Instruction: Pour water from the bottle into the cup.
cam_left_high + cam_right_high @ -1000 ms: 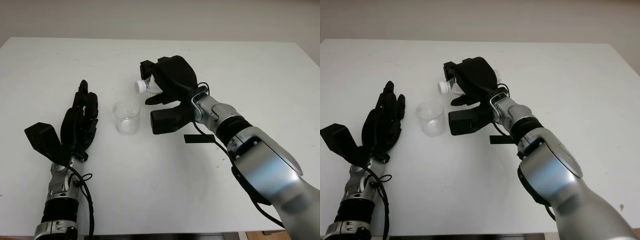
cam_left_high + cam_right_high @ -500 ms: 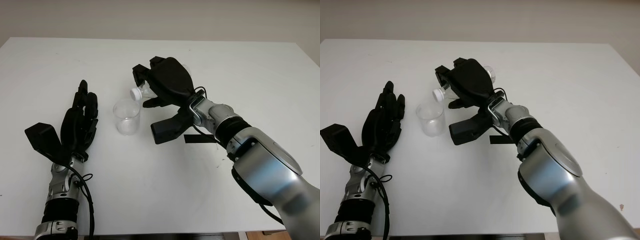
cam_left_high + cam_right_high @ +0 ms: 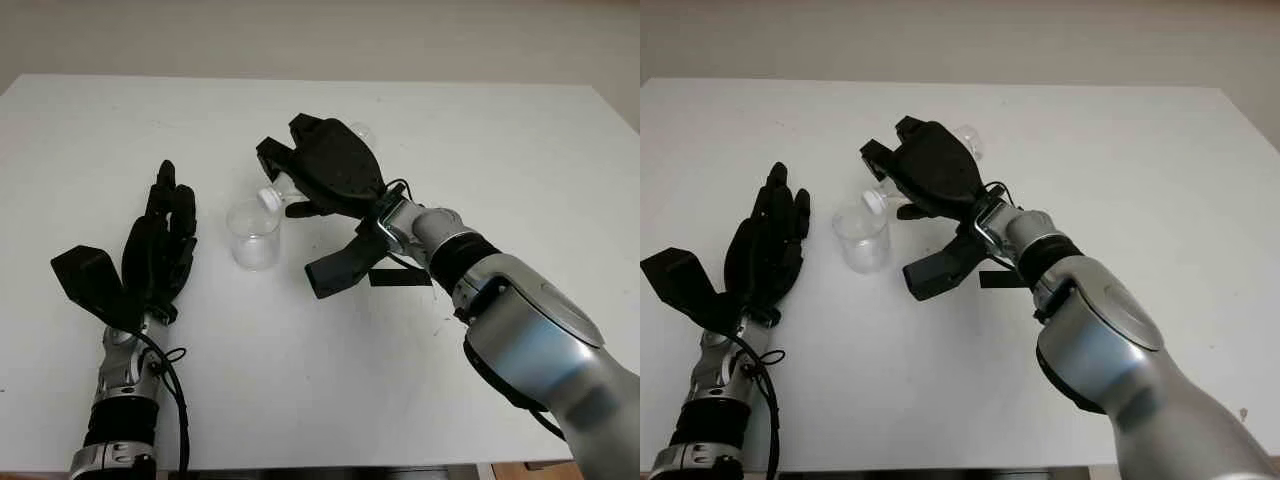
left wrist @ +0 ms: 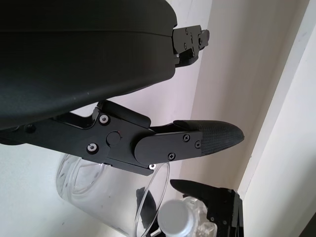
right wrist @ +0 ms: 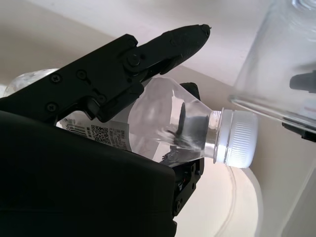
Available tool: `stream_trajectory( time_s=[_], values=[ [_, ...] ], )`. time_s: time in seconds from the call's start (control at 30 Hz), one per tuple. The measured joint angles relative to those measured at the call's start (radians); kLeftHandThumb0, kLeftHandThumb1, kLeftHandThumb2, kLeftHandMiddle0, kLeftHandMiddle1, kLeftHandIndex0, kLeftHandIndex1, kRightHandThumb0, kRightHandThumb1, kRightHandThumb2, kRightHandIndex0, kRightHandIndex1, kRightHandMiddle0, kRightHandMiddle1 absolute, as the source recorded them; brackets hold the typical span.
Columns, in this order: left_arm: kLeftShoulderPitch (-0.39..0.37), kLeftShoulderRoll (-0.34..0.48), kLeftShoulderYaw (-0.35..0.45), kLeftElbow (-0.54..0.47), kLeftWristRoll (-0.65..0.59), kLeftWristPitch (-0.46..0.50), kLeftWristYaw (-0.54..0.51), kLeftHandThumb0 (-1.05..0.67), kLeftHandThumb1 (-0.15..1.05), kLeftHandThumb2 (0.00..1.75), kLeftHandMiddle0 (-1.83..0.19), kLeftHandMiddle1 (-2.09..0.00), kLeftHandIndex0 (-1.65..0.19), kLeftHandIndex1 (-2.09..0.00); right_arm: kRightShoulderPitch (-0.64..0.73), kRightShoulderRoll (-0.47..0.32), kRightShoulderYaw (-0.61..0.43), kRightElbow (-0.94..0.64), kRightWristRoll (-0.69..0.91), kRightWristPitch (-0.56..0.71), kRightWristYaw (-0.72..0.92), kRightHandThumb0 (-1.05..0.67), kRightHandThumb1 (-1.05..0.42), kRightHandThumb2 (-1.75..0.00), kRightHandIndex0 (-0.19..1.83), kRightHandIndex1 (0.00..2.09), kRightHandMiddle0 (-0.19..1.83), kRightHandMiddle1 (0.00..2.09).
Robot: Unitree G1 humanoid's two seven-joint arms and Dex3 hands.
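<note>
The right hand (image 3: 335,170), gripping the bottle (image 5: 163,123), is tipping it further than a second ago, bringing its white cap (image 5: 236,137) down to the rim of the cup (image 3: 253,235) on the table (image 3: 90,130). The cap is still on, so no water can be flowing yet. The left hand (image 3: 158,250) is waiting open beside the cup.

Your right hand (image 3: 930,175) is clamped around the bottle (image 3: 962,140), tipped so its white cap (image 3: 873,202) sits just over the rim of the clear cup (image 3: 861,238) standing on the white table (image 3: 1120,160). Your left hand (image 3: 765,250) is open, just above the table to the cup's left, near it but apart
</note>
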Motion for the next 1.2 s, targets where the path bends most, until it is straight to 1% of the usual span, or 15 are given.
stream_trajectory(
  time_s=[0.1, 0.17, 0.37, 0.47, 0.53, 0.57, 0.6, 0.63, 0.67, 0.73, 0.77, 0.87, 0.97, 1.07, 1.2],
  values=[
    [0.0, -0.002, 0.0, -0.001, 0.0, 0.001, 0.002, -0.75, 1.05, 0.49, 0.14, -0.05, 0.14, -0.05, -0.001, 0.0, 0.023, 0.0, -0.023, 0.017, -0.03, -0.52, -1.05, -0.19, 1.25, 2.09, 0.48, 1.91],
    [0.0, -0.003, 0.0, -0.002, 0.0, 0.001, 0.001, -0.75, 1.05, 0.49, 0.14, -0.05, 0.14, -0.05, -0.002, 0.0, 0.034, 0.001, -0.038, 0.031, -0.046, -0.52, -1.05, -0.21, 1.27, 2.09, 0.5, 1.98],
    [0.0, -0.004, 0.0, -0.002, 0.0, 0.001, 0.0, -0.74, 1.05, 0.49, 0.15, -0.05, 0.15, -0.05, -0.006, 0.001, 0.048, 0.003, -0.045, 0.04, -0.052, -0.51, -1.05, -0.18, 1.23, 2.09, 0.44, 1.91],
    [0.0, -0.004, 0.001, -0.002, 0.0, 0.001, -0.001, -0.74, 1.05, 0.48, 0.15, -0.05, 0.15, -0.05, -0.006, 0.001, 0.048, 0.004, -0.045, 0.04, -0.052, -0.51, -1.05, -0.23, 1.25, 2.09, 0.46, 1.95],
    [0.0, -0.004, 0.001, -0.002, 0.0, 0.001, -0.001, -0.75, 1.05, 0.48, 0.15, -0.05, 0.15, -0.05, -0.006, 0.001, 0.048, 0.004, -0.045, 0.04, -0.053, -0.51, -1.05, -0.22, 1.24, 2.09, 0.44, 1.85],
    [0.0, -0.004, 0.001, -0.002, 0.0, 0.001, -0.001, -0.75, 1.05, 0.48, 0.15, -0.05, 0.15, -0.05, -0.006, 0.001, 0.048, 0.004, -0.045, 0.04, -0.054, -0.51, -1.05, -0.23, 1.25, 2.09, 0.45, 1.91],
    [0.0, -0.004, 0.001, -0.002, 0.0, 0.001, -0.001, -0.74, 1.05, 0.48, 0.15, -0.05, 0.15, -0.05, -0.006, 0.001, 0.045, 0.005, -0.038, 0.038, -0.054, -0.51, -1.05, -0.24, 1.27, 2.09, 0.52, 2.0],
    [0.0, -0.004, 0.001, -0.002, 0.0, 0.002, -0.001, -0.74, 1.05, 0.48, 0.15, -0.05, 0.14, -0.05, -0.006, 0.002, 0.033, 0.006, -0.016, 0.023, -0.048, -0.5, -1.05, -0.22, 1.29, 2.09, 0.64, 2.06],
    [0.0, -0.004, 0.001, -0.002, 0.0, 0.002, -0.001, -0.74, 1.05, 0.48, 0.15, -0.05, 0.14, -0.05, -0.006, 0.004, 0.004, 0.007, 0.023, -0.009, -0.028, -0.48, -1.05, -0.22, 1.3, 2.09, 0.7, 2.07],
    [0.0, -0.004, 0.001, -0.002, 0.0, 0.003, -0.001, -0.75, 1.05, 0.47, 0.15, -0.05, 0.14, -0.05, -0.004, 0.01, -0.072, 0.008, 0.128, -0.094, 0.04, -0.43, -1.05, -0.22, 1.34, 2.09, 0.89, 2.09],
    [0.0, -0.004, 0.001, -0.002, 0.0, 0.003, -0.001, -0.75, 1.05, 0.47, 0.15, -0.05, 0.14, -0.05, -0.002, 0.016, -0.112, 0.008, 0.18, -0.126, 0.079, -0.42, -1.05, -0.24, 1.37, 2.09, 0.94, 2.09],
    [-0.001, -0.004, 0.0, -0.002, 0.005, 0.003, 0.001, -0.76, 1.05, 0.47, 0.13, -0.06, 0.13, -0.06, 0.005, 0.032, -0.226, 0.008, 0.319, -0.153, 0.204, -0.41, -1.05, -0.24, 1.43, 2.09, 1.03, 2.09],
    [-0.001, -0.004, 0.0, -0.004, 0.008, 0.005, 0.005, -0.75, 1.05, 0.47, 0.13, -0.06, 0.13, -0.06, 0.022, 0.036, -0.318, 0.008, 0.423, -0.175, 0.294, -0.39, -1.05, -0.23, 1.44, 2.09, 1.07, 2.09],
    [-0.001, -0.004, 0.001, -0.004, 0.008, 0.006, 0.002, -0.75, 1.05, 0.47, 0.13, -0.06, 0.13, -0.06, 0.048, 0.028, -0.357, 0.008, 0.457, -0.19, 0.304, -0.4, -1.05, -0.2, 1.44, 2.09, 1.11, 2.09],
    [-0.001, -0.002, 0.002, -0.004, 0.007, 0.007, -0.002, -0.75, 1.05, 0.47, 0.14, -0.05, 0.13, -0.06, 0.079, 0.003, -0.42, 0.007, 0.512, -0.211, 0.346, -0.38, -1.05, -0.21, 1.44, 2.09, 1.13, 2.09]
  ],
)
